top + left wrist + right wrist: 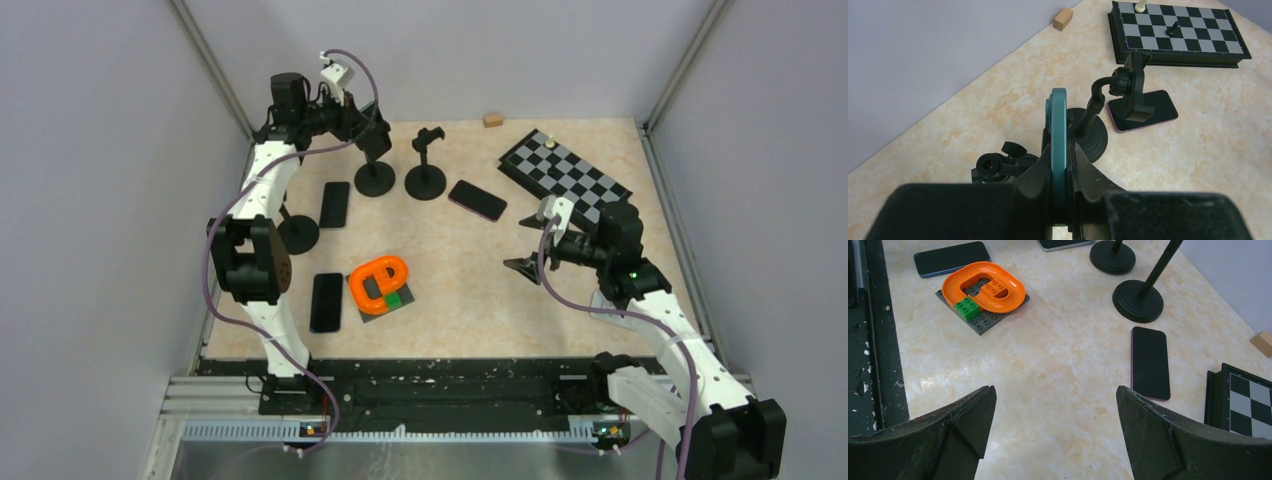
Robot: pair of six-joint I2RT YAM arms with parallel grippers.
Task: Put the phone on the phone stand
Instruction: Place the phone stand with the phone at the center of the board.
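The left end effector (pixel 1060 160) pinches the teal phone (pixel 1058 115) across its flat faces, edge-on, close by the nearest phone stand (pixel 998 165). The phone looks a stiff, slick, fairly light slab that could pivot in this low grip. The right end effector (pixel 1055 390) hangs open over the counter (pixel 1063 355)

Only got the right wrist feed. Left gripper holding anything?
Observer: Yes. The left gripper is shut on a teal phone, held on edge.
Operator: Where is it?
Observer: Back left of the table, with the phone right beside the clamp of a phone stand but not yet in it.
Operator: I see two stands. Any more?
Observer: A third stand sits near the left arm's elbow.
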